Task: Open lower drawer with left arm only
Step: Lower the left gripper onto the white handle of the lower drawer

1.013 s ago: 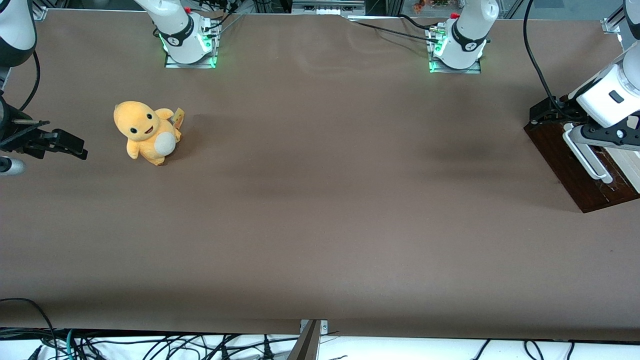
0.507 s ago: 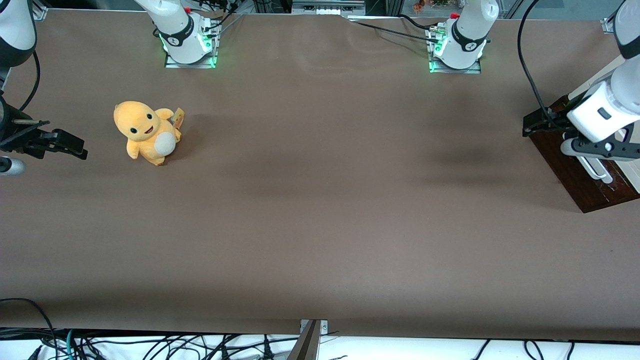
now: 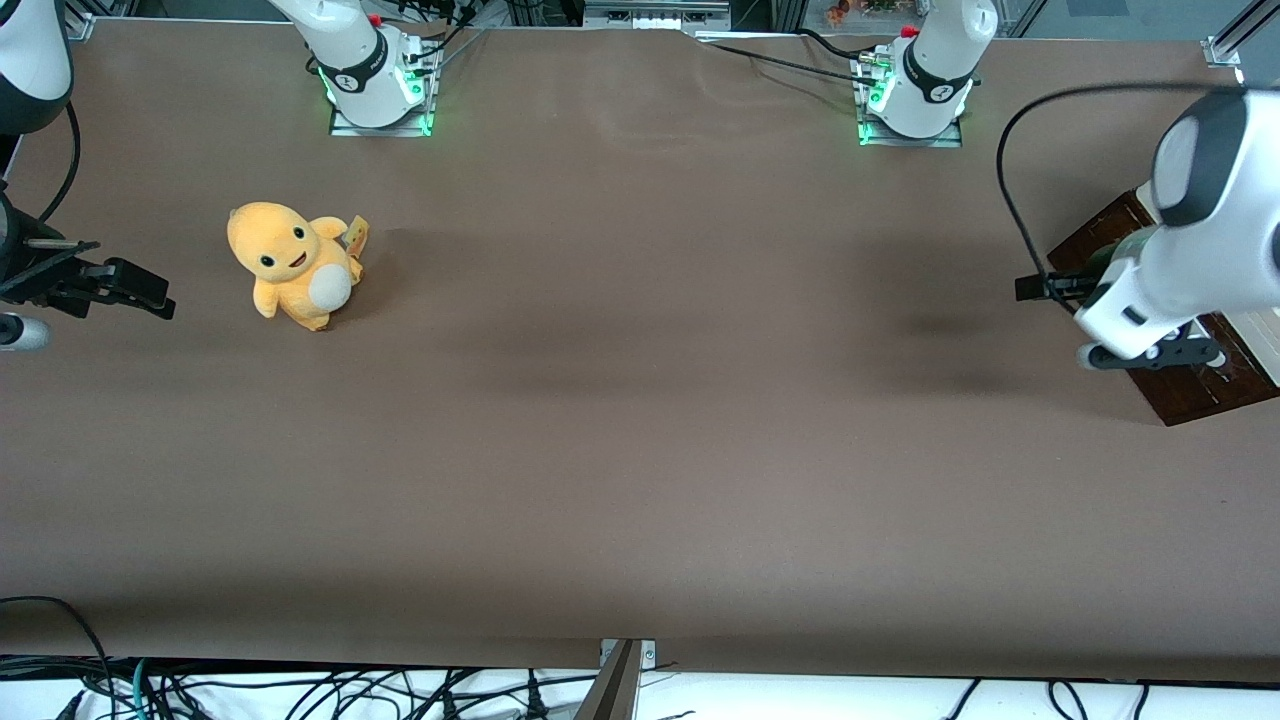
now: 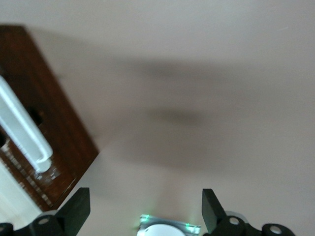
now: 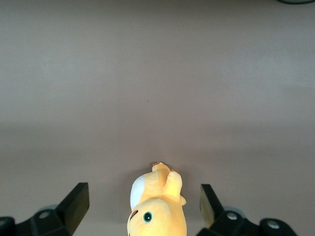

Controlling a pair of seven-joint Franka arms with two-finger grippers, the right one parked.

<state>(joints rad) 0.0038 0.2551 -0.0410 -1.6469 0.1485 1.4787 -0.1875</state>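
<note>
Since a second ago the big white jointed left arm [image 3: 1205,215] has been lowered and turned, and its wrist is now carried over the table-side edge of the drawer front. The handle is not yet touched.

Nearest the front camera, a wide stretch of matte brown table covering [image 3: 640,480] is left bare, smooth apart from faint ripples. Farther from the camera, at the working arm's end of the table, the shallow dark brown wooden lower drawer [image 3: 1185,395] is seen with its glossy, grained front partly covered by the arm; its corner juts onto the covering. In the left wrist view the rounded white bar is seen running along that dark front, standing proud of it. The black gripper [image 4: 142,214] is held above bare covering just beside the drawer's edge, its two blunt black fingers [image 4: 78,209] spread wide apart with nothing between them.

Toward the parked arm's end, a soft orange-yellow plush toy with a pale belly [image 3: 292,265] is lying on its back, well apart from the drawer, with open covering between them. Farthest off, a white arm base lit green [image 3: 910,95] is bolted down.
</note>
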